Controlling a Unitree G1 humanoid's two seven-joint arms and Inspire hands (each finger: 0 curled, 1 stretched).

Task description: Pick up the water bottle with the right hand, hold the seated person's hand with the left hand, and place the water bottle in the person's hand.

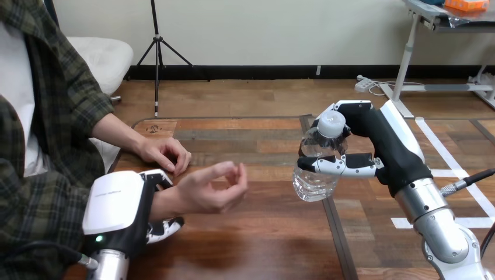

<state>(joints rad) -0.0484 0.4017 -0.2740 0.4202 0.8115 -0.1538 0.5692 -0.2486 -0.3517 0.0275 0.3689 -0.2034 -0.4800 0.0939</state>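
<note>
The left hand (117,210), low at left, curls round the person's wrist (167,202); the raised right hand (382,146) grips the water bottle (314,178).

This looks like a robot lab, a place where robots get tried out. Two silver robot arms reach over a wooden tabletop (262,245). The left robot hand (117,204) is at the near left and the right robot hand (373,146) is at the right. Lines of white tape (449,156) are stuck on the right side of the tabletop, like marks in a lab. A person (35,116) sits at the left side.
</note>
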